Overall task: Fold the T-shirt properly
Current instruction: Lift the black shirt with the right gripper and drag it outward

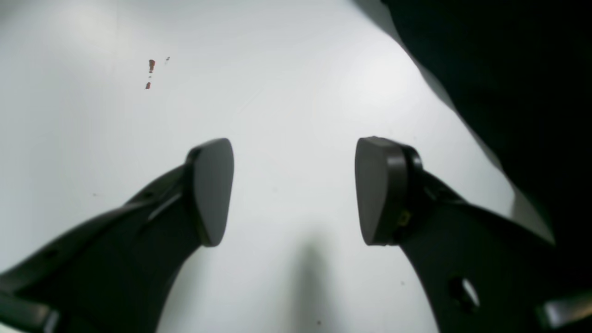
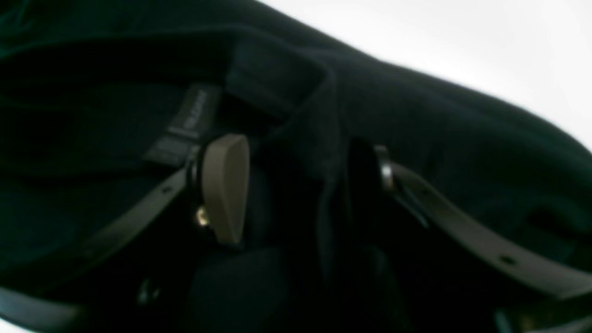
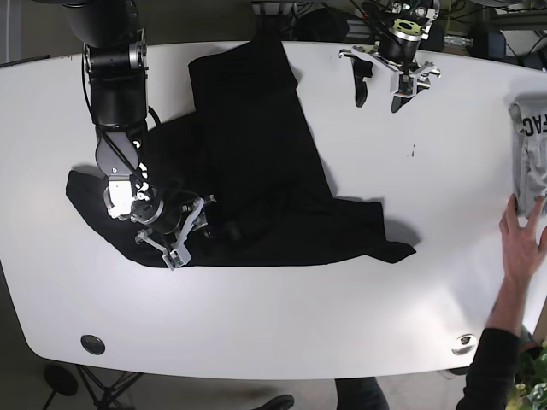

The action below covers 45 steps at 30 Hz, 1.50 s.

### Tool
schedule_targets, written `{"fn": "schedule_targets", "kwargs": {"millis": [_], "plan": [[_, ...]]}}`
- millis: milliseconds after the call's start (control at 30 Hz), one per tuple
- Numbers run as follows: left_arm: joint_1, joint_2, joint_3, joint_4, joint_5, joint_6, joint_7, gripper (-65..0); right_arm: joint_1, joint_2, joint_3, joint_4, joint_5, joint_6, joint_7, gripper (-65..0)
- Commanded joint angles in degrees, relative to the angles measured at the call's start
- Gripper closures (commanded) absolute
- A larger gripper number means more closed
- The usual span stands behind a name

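Right gripper (image 3: pixel 184 229) down in the black T-shirt (image 3: pixel 256 162), jaws apart around a fold of cloth

Left gripper (image 3: pixel 381 89) hangs wide open over bare white table (image 3: pixel 282 325) near the far edge; the shirt lies crumpled left of centre; a person's hand (image 3: pixel 523 239) rests at the table's right edge, beside a grey folded garment (image 3: pixel 530 145).

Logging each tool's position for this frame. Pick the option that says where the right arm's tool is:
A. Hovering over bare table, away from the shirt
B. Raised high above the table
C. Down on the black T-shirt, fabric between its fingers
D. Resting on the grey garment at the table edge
C. The right tool sits on the black T-shirt, and the right wrist view shows a fabric fold between its fingers.
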Motion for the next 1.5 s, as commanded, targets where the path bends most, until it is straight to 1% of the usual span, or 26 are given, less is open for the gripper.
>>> {"fn": "schedule_targets", "kwargs": {"millis": [0, 100, 133, 167, 233, 267, 300, 333, 367, 400, 433, 467, 567, 700, 867, 1100, 1200, 1300, 1467], "plan": [[0.35, -0.19, -0.10, 0.89, -0.31, -0.04, -1.43, -37.9, 1.78, 0.45, 0.34, 0.88, 0.70, 0.07, 1.86, -32.8], [0.35, -0.19, -0.10, 0.98, -0.31, -0.04, -1.43, -37.9, 1.78, 0.45, 0.34, 0.79, 0.61, -0.19, 2.82, -32.3], [0.35, -0.19, -0.10, 1.07, -0.31, -0.04, -1.43, -37.9, 1.78, 0.45, 0.34, 0.79, 0.52, -0.19, 3.44, -31.2], [0.35, -0.19, -0.10, 1.15, -0.40, -0.04, -1.43, -37.9, 1.78, 0.45, 0.25, 0.79, 0.35, -0.28, 4.23, -28.1], [0.35, -0.19, -0.10, 1.24, -0.40, -0.13, -1.43, -37.9, 1.78, 0.45, -0.01, 0.18, 0.08, -0.45, 5.20, -17.0], [0.35, -0.19, -0.10, 1.24, -0.40, -0.13, -1.43, -37.9, 1.86, 0.45, -0.01, -0.70, 0.08, -0.45, 5.46, -10.0], [0.35, -0.19, -0.10, 1.42, -0.40, -0.13, -1.43, -37.9, 2.04, 0.45, -0.01, -2.20, 0.08, -0.45, 5.72, -1.6], [0.35, -0.19, -0.10, 1.86, -0.40, -0.13, -1.43, -37.9, 2.92, 0.45, -0.01, -3.43, 0.08, -0.45, 5.72, -1.4], [0.35, -0.19, -0.10, 2.03, -0.40, -0.13, -1.43, -37.9, 3.54, 0.45, -0.01, -4.22, 0.08, -0.45, 5.72, -3.6], [0.35, -0.19, -0.10, 2.30, -0.40, -0.13, -1.43, -37.9, 4.15, 0.45, 0.17, -5.28, 0.08, -0.45, 5.81, -4.4], [0.35, -0.19, -0.10, 2.47, -0.40, -0.13, -1.43, -37.9, 4.33, 0.45, 0.25, -6.42, 0.08, -0.45, 5.81, -2.2], [0.44, -0.19, -0.10, 2.47, -0.40, -0.13, -1.43, -37.9, 4.33, 0.54, 0.25, -6.86, 0.17, -0.45, 5.81, -1.4], [0.44, -0.19, -0.10, 2.47, -0.49, -0.13, -1.43, -37.9, 4.33, 0.80, 0.25, -6.59, 0.44, -0.45, 5.81, -2.1], [0.71, -0.19, 0.51, 2.47, -0.66, -0.22, -1.43, -37.9, 3.97, 0.97, 0.34, -3.43, 0.52, -0.45, 5.46, -2.1], [0.88, -1.16, 3.85, 2.47, -0.66, -0.22, -1.43, -37.9, 2.48, 0.97, 0.34, 2.90, 0.08, -0.54, 5.11, -2.1], [0.97, -1.86, 8.25, 2.47, -0.66, -0.22, -1.43, -37.9, 2.66, 1.15, 0.34, 13.27, 0.00, -0.54, -1.75, -2.1], [1.32, -1.86, 10.01, 2.47, -0.66, -0.22, -1.43, -37.9, 2.92, 2.12, 0.25, 18.55, 0.00, -0.54, -4.56, -2.1], [1.41, -1.86, 11.59, 2.47, -0.66, -0.22, -1.43, -37.9, 5.03, 2.47, 0.25, 23.12, 0.00, -0.54, -7.37, -2.1], [1.41, -1.95, 13.70, 2.12, -0.66, -0.22, -1.43, -37.9, 9.25, 2.56, 0.34, 27.08, 0.00, -0.54, -12.03, -2.1]]}}
